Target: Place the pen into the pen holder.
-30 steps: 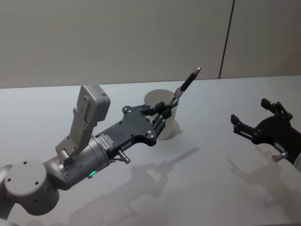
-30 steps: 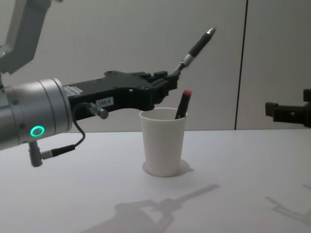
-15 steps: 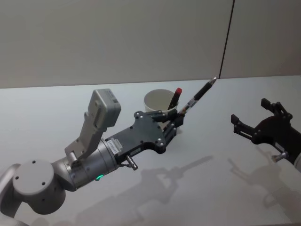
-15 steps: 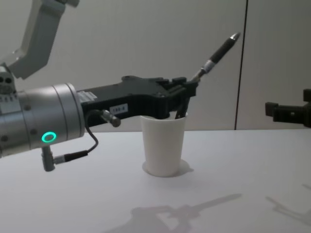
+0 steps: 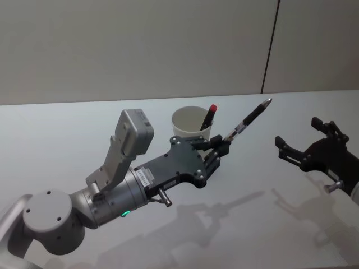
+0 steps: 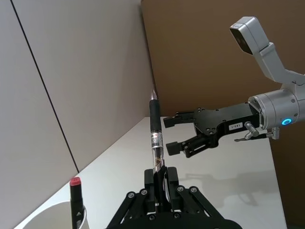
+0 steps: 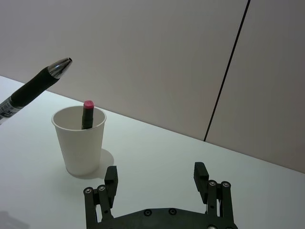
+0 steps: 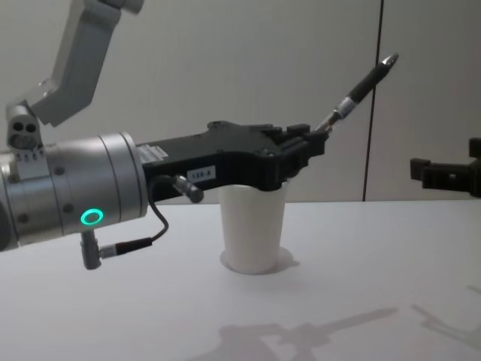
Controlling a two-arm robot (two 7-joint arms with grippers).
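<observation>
My left gripper (image 5: 221,147) is shut on the lower end of a black pen (image 5: 251,117) with a clear barrel and a silver tip. The pen slants up and away to the right, tip uppermost (image 8: 362,86). The pen holder, a white paper cup (image 5: 185,124), stands upright on the table just behind and left of the gripper's fingers. Seen from the chest, the left gripper (image 8: 314,140) sits at rim height in front of the cup (image 8: 254,235). The pen rises straight from the left gripper (image 6: 159,185) as pen (image 6: 154,131). My right gripper (image 5: 298,134) hovers open at the right, holding nothing.
A red-capped marker (image 5: 210,114) leans inside the cup, also seen as marker (image 7: 87,113) in cup (image 7: 81,143). The white table (image 5: 252,224) runs out in front and to the right. A grey wall with a dark vertical seam (image 5: 270,47) stands behind.
My left gripper has carried the pen rightward and nearer to me, off from above the cup to its front right. The red-capped marker has come into the head view. The right arm is still.
</observation>
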